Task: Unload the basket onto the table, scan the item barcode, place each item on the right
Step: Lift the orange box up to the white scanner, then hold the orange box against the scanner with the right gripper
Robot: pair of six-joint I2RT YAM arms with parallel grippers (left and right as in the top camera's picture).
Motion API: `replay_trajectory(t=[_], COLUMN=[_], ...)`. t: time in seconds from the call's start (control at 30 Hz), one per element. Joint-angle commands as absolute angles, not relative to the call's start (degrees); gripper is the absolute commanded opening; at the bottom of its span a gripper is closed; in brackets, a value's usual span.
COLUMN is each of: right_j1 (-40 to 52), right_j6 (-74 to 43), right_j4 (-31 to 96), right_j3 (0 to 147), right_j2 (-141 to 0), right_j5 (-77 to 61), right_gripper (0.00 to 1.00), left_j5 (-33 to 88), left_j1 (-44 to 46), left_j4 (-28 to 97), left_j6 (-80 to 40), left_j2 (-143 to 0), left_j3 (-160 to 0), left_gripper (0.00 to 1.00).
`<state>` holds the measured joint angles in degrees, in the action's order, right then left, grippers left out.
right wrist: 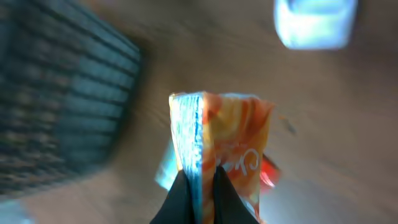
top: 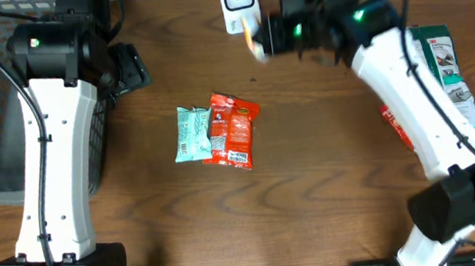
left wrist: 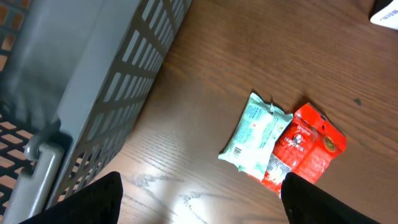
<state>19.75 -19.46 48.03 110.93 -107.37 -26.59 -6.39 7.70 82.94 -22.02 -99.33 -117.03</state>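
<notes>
Packet point(right wrist: 233, 137) hanging pinched by upper edge in right gripper point(right wrist: 202, 193), reaching just below fingertips, scanner point(right wrist: 314, 22) beyond. Seeming light, crinkly, floppy, slippery; gripping sealed seam looking safest. Left gripper point(left wrist: 202, 199) hanging wide, empty.

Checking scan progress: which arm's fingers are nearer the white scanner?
Right. The right fingers, pinching an orange packet, are beside the scanner; the left fingers hang by the basket.

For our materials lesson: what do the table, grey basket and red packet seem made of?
Table: wood or wood-look laminate, visible grain, faint sheen. Grey basket: probably matte plastic, moulded slotted walls. Red packet: glossy plastic film, crinkled and printed.
</notes>
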Motion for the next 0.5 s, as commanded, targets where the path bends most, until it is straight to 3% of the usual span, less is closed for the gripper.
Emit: replay_trajectory(t=[0.0, 0.17, 0.47], right_j1=[16.6, 13.3, 10.7], right_j6=[-25.4, -35.3, -53.5], right_j4=[47.1, 31.7, -1.9], right_j3=[121.2, 127.8, 127.8], right_j2=[-116.1, -128.6, -145.5], right_j5=[-39.1, -48.5, -48.7], right_gripper=[0.01, 0.01, 0.01], left_j5=[-7.3, -7.3, -7.3], left_j1=[7.7, 7.7, 7.7], left_j4=[83.2, 83.2, 83.2], left_j6=[-21.2, -21.2, -21.2], left_j2=[-99.0, -99.0, -99.0], left_j3=[-117.2, -117.2, -117.2], left_gripper=[0.82, 0.82, 0.82])
